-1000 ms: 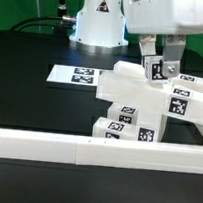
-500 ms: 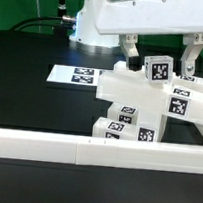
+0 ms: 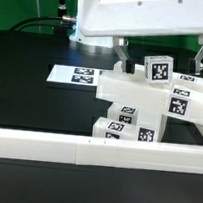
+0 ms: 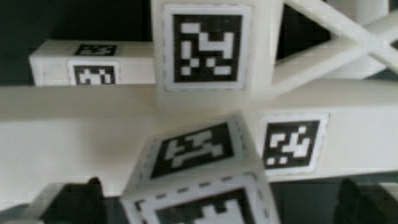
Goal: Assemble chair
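The fingers (image 3: pixel 124 57) are spread wide, nothing held, astride what seems a tagged block (image 3: pixel 158 70) atop the chair (image 3: pixel 125 92) by the railed edge of the surface (image 3: pixel 29 103); a centred, square closing is advised.

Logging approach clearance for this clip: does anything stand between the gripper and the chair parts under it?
Nothing visible does. The open gripper straddles the upright tagged piece atop the chair parts without touching it. The marker board lies aside, toward the exterior view's left.
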Controlling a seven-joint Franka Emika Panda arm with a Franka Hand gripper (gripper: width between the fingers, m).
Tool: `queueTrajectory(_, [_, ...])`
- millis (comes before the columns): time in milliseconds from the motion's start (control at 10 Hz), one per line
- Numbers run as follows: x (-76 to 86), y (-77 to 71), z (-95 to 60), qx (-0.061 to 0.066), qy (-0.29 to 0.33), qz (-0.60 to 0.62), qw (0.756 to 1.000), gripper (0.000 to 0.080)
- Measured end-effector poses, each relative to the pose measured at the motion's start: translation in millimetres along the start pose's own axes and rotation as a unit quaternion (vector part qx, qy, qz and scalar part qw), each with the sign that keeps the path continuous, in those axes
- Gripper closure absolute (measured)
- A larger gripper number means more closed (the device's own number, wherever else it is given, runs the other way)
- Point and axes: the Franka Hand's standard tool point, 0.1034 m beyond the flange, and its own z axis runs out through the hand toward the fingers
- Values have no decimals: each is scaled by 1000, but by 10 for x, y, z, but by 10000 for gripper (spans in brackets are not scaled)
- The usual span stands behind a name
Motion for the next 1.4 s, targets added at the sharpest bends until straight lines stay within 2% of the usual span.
queueTrajectory(300, [-18,40,18,-4,-1,-84,996,151])
queueTrajectory(500, [-12,81,19,-5,-1,-81,997,409])
queueTrajectory(600, [-7,100,17,-5,-1,-79,997,409])
queueTrajectory(700, [-7,99,18,-5,-1,-78,997,534])
queueTrajectory(1000, [-2,109,21,-4,-1,-41,999,534])
queueTrajectory(1200, [14,145,19,-2,-1,68,998,534])
queueTrajectory(1400, [13,149,18,-3,-2,166,986,534])
